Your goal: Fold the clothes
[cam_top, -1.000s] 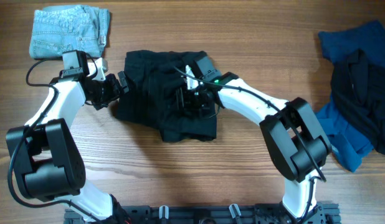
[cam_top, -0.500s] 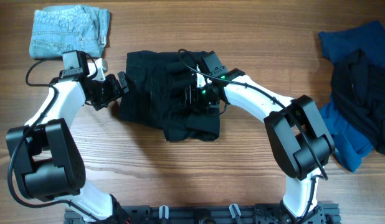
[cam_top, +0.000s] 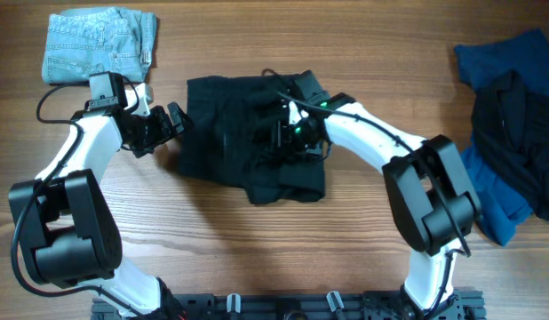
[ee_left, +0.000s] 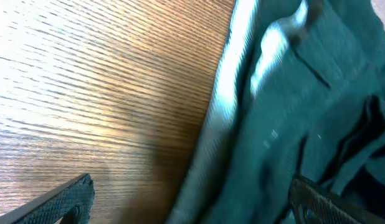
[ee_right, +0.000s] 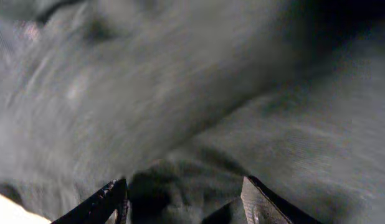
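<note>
The overhead camera looks straight down on the bench (cam_top: 346,240) from well above, taking in both arms. The left wrist camera sits low and close, facing past the left end effector (ee_left: 189,205) at wood and the edge of the black shorts (ee_left: 292,112) — cloth the overhead view shares. The right wrist camera, even nearer past the right end effector (ee_right: 186,202), shows only that fabric, blurred.

I get an evenly lit, sharp overhead, the tabletop's brown wood grain clear on the left wrist, and the black shorts (ee_right: 180,93) dim and smeared on the right.
</note>
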Tool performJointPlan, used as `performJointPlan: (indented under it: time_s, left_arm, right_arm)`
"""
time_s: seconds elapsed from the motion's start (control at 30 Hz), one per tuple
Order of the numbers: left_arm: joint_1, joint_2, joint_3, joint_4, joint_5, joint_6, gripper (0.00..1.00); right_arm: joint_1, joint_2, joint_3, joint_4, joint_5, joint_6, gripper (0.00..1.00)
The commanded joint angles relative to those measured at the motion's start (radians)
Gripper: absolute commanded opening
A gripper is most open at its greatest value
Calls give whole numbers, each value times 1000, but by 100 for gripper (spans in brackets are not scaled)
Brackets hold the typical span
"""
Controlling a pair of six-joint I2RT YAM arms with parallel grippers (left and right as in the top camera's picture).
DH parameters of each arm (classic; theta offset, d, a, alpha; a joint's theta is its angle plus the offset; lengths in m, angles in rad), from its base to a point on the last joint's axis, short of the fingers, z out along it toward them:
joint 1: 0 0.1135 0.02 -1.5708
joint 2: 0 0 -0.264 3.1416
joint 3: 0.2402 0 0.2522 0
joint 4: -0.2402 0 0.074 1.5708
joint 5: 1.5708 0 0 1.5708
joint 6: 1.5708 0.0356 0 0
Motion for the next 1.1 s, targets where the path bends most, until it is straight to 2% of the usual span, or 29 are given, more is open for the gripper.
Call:
performJointPlan:
  time_s: [0.0, 0.07, 0.2, 0.47, 0.6, 0.77, 1.07]
  left_arm:
    - [8, 13, -7, -5, -25, -2, 100]
    - [8, 13, -7, -3, -25, -2, 100]
    - [8, 13, -7, 0, -25, -2, 100]
    - [8, 13, -7, -3, -10, -3, 100]
    - [8, 13, -7, -8, 100, -2, 100]
    - [2, 13, -19, -11, 306, 41, 100]
    - [-64, 13, -138, 45, 336, 47, 100]
  right_arm:
    - [-113, 27, -21, -31, 134, -62, 60]
    - [-151, 26, -20, -46, 139, -127, 59]
    - [-195, 23, -16, -95, 220, -138, 60]
    - [-193, -71, -16, -116, 160, -179, 57]
    - [-169, -107, -16, -111, 69, -180, 61]
    - [-145, -112, -16, -110, 37, -182, 59]
    - [-141, -281, -16, -139, 119, -154, 62]
